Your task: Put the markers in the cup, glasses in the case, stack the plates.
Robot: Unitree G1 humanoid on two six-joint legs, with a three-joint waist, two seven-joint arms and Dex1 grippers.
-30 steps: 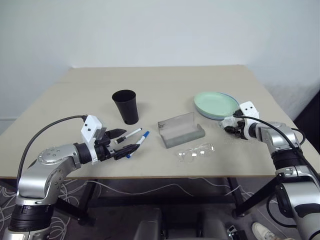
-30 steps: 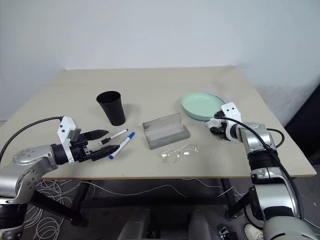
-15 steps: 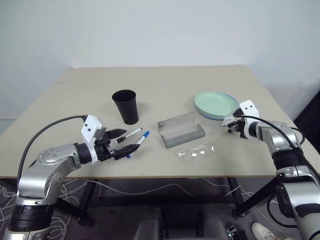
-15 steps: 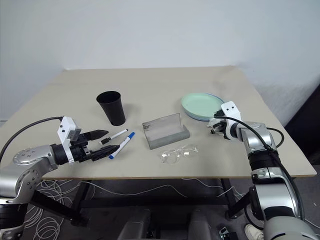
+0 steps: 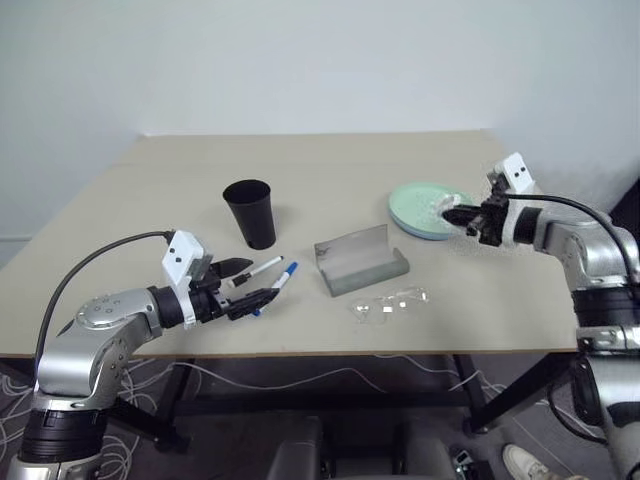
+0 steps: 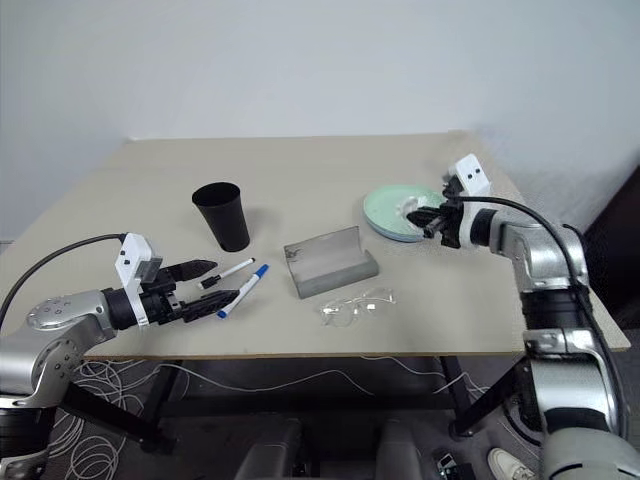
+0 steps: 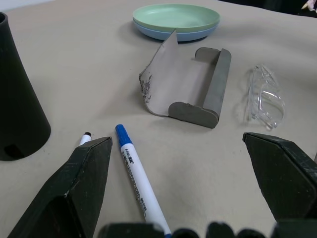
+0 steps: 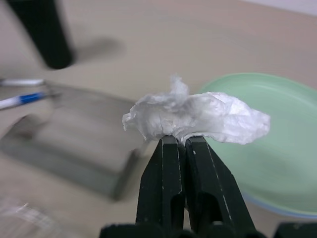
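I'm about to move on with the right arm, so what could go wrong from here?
The right claw pinches only an edge of the crumpled tissue, so it could slip out. It hangs over the stacked plates; dropped there, it litters them. The left claw stands open by the markers, with the cup close enough to be knocked.

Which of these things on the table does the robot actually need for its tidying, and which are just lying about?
Needed for the job:
- black cup
- black-capped marker
- blue-capped marker
- clear glasses
- grey case, lid open
- green plate stacked on the blue plate
- crumpled white tissue, pinched in the right hand above the plates

Just lying about:
- nothing
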